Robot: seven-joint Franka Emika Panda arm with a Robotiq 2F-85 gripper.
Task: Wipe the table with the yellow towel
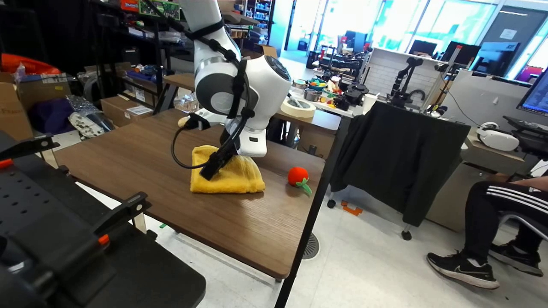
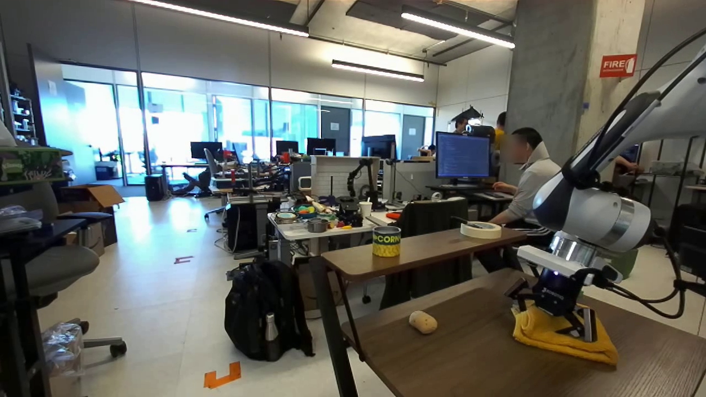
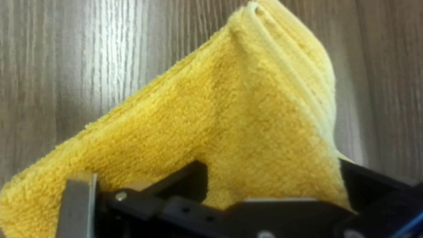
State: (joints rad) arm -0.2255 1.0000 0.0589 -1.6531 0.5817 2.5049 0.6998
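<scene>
1. Gripper (image 2: pixel 554 315): jaws released, spread wide, down at the yellow towel (image 1: pixel 238 178).
2. Towel folded, lying on the table (image 1: pixel 248 222).
3. In an exterior view: red-orange ball (image 1: pixel 298 176) right of the towel, apart.
4. In an exterior view: potato-shaped item (image 2: pixel 423 322) left of the towel, well apart.
5. Tape roll (image 2: pixel 481 234) on the far raised shelf (image 2: pixel 424 248).
</scene>
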